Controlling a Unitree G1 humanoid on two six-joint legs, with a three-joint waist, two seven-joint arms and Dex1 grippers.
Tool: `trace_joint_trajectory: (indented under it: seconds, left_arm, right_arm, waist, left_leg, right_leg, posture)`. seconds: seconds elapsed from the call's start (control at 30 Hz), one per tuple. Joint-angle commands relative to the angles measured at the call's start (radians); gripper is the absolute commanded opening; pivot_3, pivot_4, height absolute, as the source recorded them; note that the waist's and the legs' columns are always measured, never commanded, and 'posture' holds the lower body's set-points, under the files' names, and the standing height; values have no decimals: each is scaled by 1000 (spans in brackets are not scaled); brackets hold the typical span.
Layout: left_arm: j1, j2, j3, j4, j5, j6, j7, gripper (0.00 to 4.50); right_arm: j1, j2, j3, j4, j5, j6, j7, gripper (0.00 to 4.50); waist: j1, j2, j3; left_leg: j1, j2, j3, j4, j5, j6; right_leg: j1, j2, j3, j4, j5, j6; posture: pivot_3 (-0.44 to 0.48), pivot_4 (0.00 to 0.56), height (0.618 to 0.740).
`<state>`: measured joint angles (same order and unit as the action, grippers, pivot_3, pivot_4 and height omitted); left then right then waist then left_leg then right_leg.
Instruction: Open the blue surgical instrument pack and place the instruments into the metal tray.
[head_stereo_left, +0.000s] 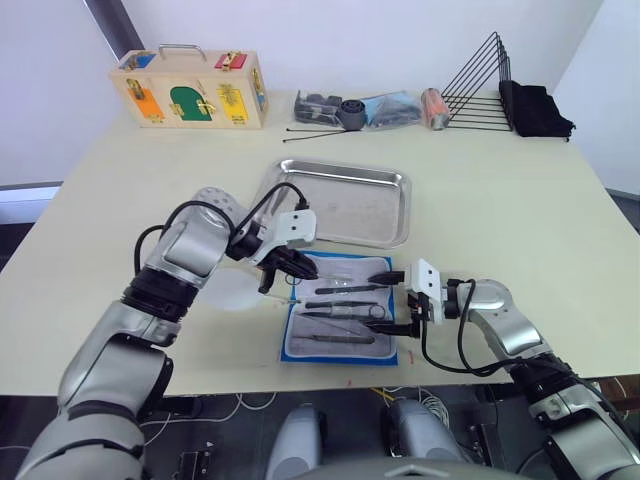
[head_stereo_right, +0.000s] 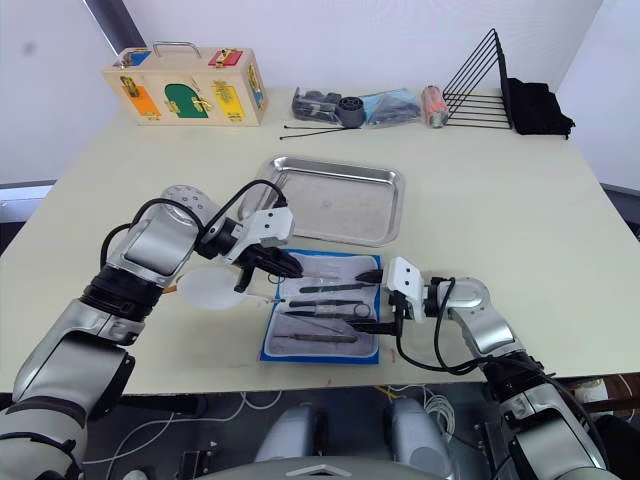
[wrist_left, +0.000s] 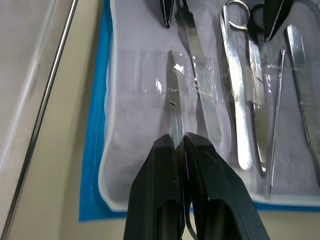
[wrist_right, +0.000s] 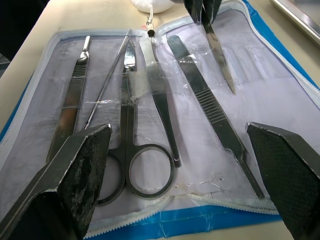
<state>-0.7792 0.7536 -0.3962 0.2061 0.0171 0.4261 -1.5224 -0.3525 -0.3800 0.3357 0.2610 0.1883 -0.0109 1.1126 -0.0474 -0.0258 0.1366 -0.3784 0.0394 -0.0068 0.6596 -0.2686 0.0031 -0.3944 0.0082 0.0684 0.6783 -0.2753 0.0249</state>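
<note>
While blue surgical instrument pack (head_stereo_left: 340, 322) lies unfolded at tabletop (head_stereo_left: 520, 240) near edge, right claw (head_stereo_left: 396, 300) gapes wide over it; left claw (wrist_left: 181, 150) pinches slim blade (wrist_left: 173, 102) among instruments (wrist_right: 150, 100); metal tray (head_stereo_left: 340, 203) just beyond.

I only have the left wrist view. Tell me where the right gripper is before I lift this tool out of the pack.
Observer: The right gripper is open at the right edge of the blue surgical instrument pack, with its fingers spread wide at the handle ends of the instruments.
Operator: Now give me the tray's position.
Observer: The metal tray lies on the table just beyond the pack's far edge.
</note>
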Motion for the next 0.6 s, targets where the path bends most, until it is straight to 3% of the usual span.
trace_joint_trajectory:
  seconds: [0.03,0.47,0.6]
  left_arm:
    - [-29,29,24,-33,-11,-12,-18,48]
    - [-13,142,52,-19,-29,-72,-58,48]
    - [1,188,87,-37,-99,-68,-91,48]
  right_arm:
    - [45,-7,59,136,-97,47,-28,4500]
    - [35,1,62,152,-99,36,-23,4500]
    - [39,-3,62,152,-99,32,-18,4500]
  waist:
    - [0,0,0]
    - [-5,0,0]
    - [-7,0,0]
  left_leg:
    - [0,0,0,0,0,0]
    - [0,1,0,0,0,0]
    - [0,1,0,0,0,0]
  right_leg:
    - [0,0,0,0,0,0]
    - [0,1,0,0,0,0]
    - [0,1,0,0,0,0]
  posture:
    - [0,150,740]
    - [0,150,740]
    - [0,150,740]
